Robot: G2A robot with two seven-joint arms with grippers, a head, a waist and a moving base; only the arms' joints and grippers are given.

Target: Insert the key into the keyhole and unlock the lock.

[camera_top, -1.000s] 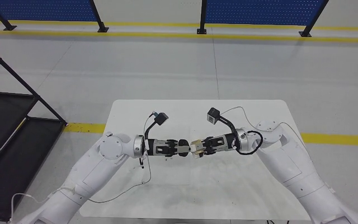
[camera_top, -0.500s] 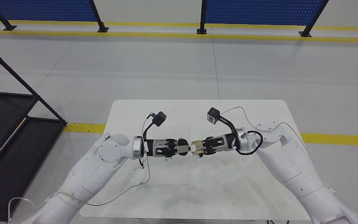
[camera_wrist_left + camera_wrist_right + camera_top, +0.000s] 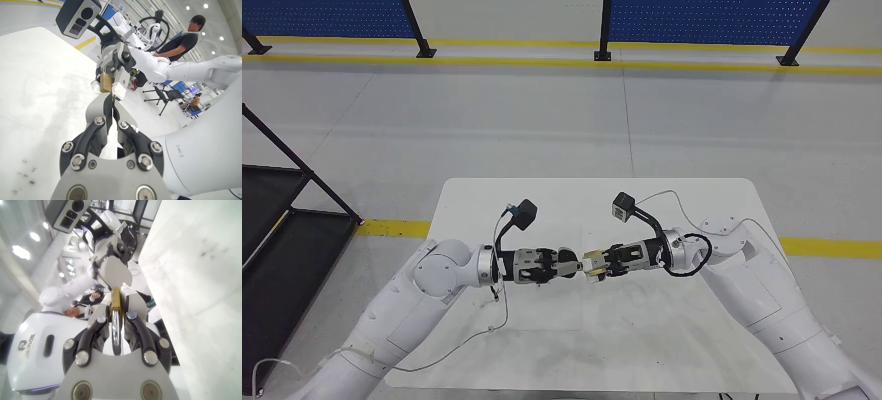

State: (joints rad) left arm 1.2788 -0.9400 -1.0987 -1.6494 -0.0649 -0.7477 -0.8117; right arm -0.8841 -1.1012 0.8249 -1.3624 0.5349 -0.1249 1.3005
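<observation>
Left gripper (image 3: 111, 98), centre of left wrist view, pinched narrow on a mostly hidden key (image 3: 114, 97) at the brass lock's (image 3: 106, 81) base; beyond, right gripper (image 3: 106, 89) clamps the lock, its shackle (image 3: 115, 323) showing in right wrist view, above the table (image 3: 542, 200).

Glossy white arms (image 3: 762, 290) with thin cables (image 3: 507, 315); left pincer (image 3: 112, 101) black-linked, silver-screwed.

top: overhead, down on table (image 3: 542, 200) | wrists: close, facing, share lock (image 3: 106, 82)
</observation>
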